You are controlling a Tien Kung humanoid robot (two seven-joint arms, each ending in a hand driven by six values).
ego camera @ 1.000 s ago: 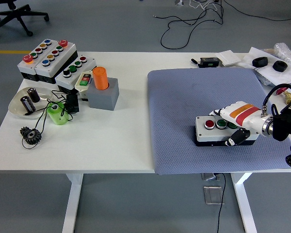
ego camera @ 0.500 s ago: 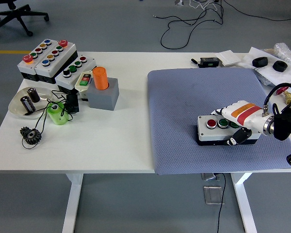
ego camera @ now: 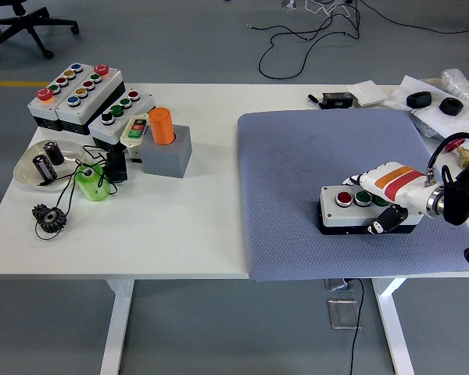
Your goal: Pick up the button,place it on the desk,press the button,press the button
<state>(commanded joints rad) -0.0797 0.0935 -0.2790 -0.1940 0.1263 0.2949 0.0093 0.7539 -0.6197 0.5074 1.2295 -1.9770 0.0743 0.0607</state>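
Far left of the blue-grey mat (ego camera: 297, 156), button boxes (ego camera: 78, 94) and an orange cylinder (ego camera: 162, 125) are sitting on the white worktop (ego camera: 180, 226). On the mat's right half, the button box (ego camera: 352, 207) is lying flat, and the right hand (ego camera: 387, 195) is gripping it, fingers (ego camera: 383, 221) clamped around its right end.

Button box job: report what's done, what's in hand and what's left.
Done: nothing finished shows. In hand: the right hand is clamped around the button box, which sits low on the grey mat with its red button facing up; whether it is lifted I cannot tell. Left: set it on the table, let go, then both presses. The left arm is out of view.
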